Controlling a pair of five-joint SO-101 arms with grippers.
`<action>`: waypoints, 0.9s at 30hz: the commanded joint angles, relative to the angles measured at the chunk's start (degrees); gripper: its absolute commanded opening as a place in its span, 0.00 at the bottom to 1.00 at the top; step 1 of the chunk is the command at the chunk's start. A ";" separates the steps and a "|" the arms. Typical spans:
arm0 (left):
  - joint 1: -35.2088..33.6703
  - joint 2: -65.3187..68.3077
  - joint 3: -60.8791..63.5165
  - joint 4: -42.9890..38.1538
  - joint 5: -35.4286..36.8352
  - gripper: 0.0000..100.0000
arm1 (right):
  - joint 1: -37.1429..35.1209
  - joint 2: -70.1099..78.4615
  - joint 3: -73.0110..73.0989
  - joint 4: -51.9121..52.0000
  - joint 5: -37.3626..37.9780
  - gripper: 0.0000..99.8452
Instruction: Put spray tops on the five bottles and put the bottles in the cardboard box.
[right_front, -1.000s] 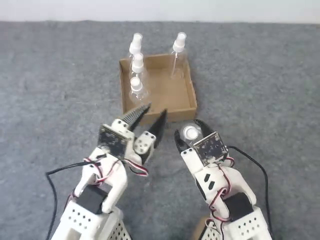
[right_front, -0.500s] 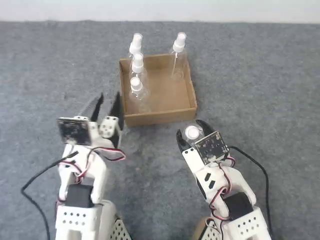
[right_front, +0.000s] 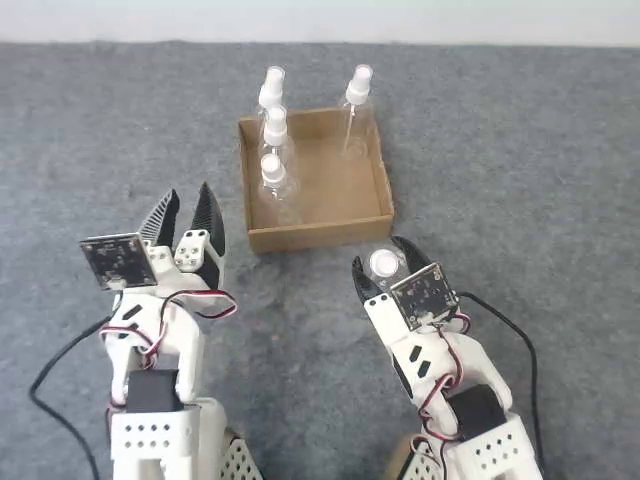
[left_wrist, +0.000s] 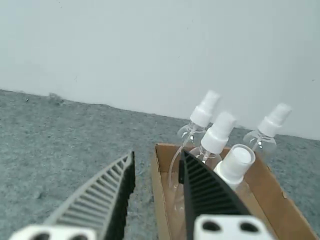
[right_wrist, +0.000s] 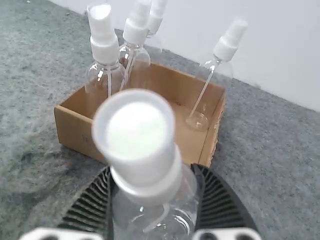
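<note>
Gripping a capped bottle upright, right gripper sits clamped just short of the cardboard box near wall | left gripper hangs with fingers apart, empty, off the box's left front corner | four capped bottles stand inside.

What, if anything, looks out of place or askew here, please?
Nothing stands out: four capped bottles stand upright at the cardboard box, the right gripper holds the fifth bottle, top on, and the left gripper is open and empty beside the box.
</note>
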 joint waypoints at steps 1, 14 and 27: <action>-0.18 -0.62 -0.84 0.00 0.79 0.13 | 0.92 -1.10 0.79 -2.15 0.62 0.05; -0.35 -0.62 4.62 -6.33 0.53 0.13 | 0.92 -0.48 -10.73 -1.71 0.44 0.05; -0.35 -0.62 4.70 -6.24 0.44 0.13 | 0.57 9.98 -29.10 -5.23 0.70 0.05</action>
